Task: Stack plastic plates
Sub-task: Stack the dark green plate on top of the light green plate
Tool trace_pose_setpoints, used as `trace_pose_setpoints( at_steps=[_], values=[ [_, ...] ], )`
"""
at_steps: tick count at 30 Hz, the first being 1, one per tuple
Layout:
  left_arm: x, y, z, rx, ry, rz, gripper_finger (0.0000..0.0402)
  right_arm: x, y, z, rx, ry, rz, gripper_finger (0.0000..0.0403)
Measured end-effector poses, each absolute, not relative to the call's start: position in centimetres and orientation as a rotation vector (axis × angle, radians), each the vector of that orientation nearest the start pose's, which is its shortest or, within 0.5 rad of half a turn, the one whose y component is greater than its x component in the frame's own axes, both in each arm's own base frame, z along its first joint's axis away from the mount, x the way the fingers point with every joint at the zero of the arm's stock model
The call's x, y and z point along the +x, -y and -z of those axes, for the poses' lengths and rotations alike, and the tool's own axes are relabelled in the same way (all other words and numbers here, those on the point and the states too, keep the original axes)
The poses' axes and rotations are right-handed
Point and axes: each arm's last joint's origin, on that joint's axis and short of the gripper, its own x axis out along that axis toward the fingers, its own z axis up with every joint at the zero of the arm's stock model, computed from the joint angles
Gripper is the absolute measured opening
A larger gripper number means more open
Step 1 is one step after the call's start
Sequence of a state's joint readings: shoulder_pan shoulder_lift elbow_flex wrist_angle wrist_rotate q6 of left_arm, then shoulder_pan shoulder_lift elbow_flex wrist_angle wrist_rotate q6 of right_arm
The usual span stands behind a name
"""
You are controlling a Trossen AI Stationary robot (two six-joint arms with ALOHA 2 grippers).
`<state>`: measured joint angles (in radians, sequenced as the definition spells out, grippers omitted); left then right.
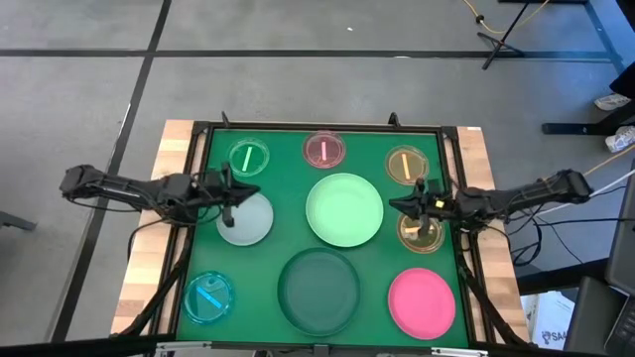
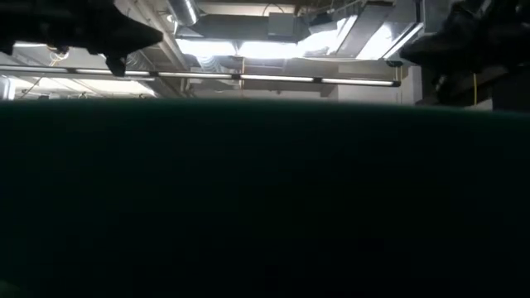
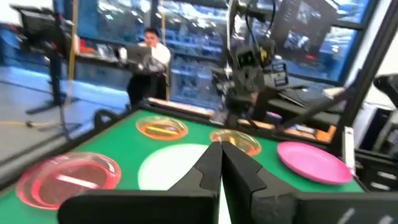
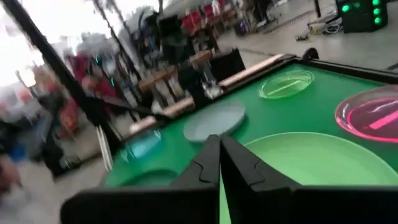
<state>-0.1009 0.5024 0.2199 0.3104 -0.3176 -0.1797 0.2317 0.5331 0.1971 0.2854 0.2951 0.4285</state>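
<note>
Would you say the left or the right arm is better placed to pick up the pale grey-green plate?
Left, probably. The left gripper, fingers shut, hangs at the pale grey-green plate; the right gripper is to the right of the large light green plate.

large light green plate (image 1: 344, 209): lies flat at the centre
dark green plate (image 1: 318, 292): front centre, flat
large pink plate (image 1: 422, 302): front right, flat
pale grey-green plate (image 1: 248, 220): left of centre
small green plate (image 1: 248, 158): back left
small pink plate (image 1: 323, 150): back centre
amber plates (image 1: 406, 165): one back right, another (image 1: 421, 234) nearer, right of centre
blue plate (image 1: 208, 297): front left, with a bar mark
</note>
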Motion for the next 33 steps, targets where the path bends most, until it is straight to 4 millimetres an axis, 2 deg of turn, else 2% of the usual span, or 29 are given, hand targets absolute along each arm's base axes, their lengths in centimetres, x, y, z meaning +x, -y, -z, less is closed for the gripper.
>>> trace_pose_setpoints(
  at_steps=[3, 6, 11, 15, 19, 22, 27, 30, 33],
  values=[
    [14.6, 0.6, -21.8, -0.181, 0.019, -0.21, 0.0005, 15.5, -2.9, -21.2, 0.305, -0.122, 0.047, 0.0005],
    [15.3, 0.6, -21.4, -0.179, 0.008, -0.224, 0.0005, 17.0, -3.1, -21.1, 0.228, -0.188, 0.093, 0.0005],
    [15.9, 0.6, -21.1, -0.152, -0.005, -0.231, 0.0005, 19.1, -3.5, -21.0, 0.205, -0.244, 0.136, 0.0005],
    [16.3, 0.5, -21.1, -0.175, 0.014, -0.261, 0.0005, 21.1, -3.9, -21.9, 0.217, -0.188, 0.149, 0.0005],
    [16.5, 0.6, -21.0, -0.197, 0.013, -0.204, 0.0005, 23.6, -4.8, -22.6, 0.248, -0.196, 0.096, 0.0005],
    [16.6, 0.9, -21.0, -0.181, 0.007, -0.141, 0.0005, 25.8, -6.0, -22.7, 0.26, -0.276, 0.081, 0.0009],
    [16.6, 1.4, -21.3, -0.158, 0.029, -0.093, 0.0029, 29.3, -8.6, -22.4, 0.261, -0.5, 0.069, 0.0057],
    [16.6, 1.8, -21.4, -0.16, 0.041, -0.056, 0.0061, 30.4, -10.5, -22.3, 0.252, -0.649, 0.041, 0.0098],
    [16.8, 2.5, -21.4, -0.193, 0.045, 0.019, 0.0093, 30.7, -12.3, -21.9, 0.203, -0.76, 0.027, 0.013]
  ],
)
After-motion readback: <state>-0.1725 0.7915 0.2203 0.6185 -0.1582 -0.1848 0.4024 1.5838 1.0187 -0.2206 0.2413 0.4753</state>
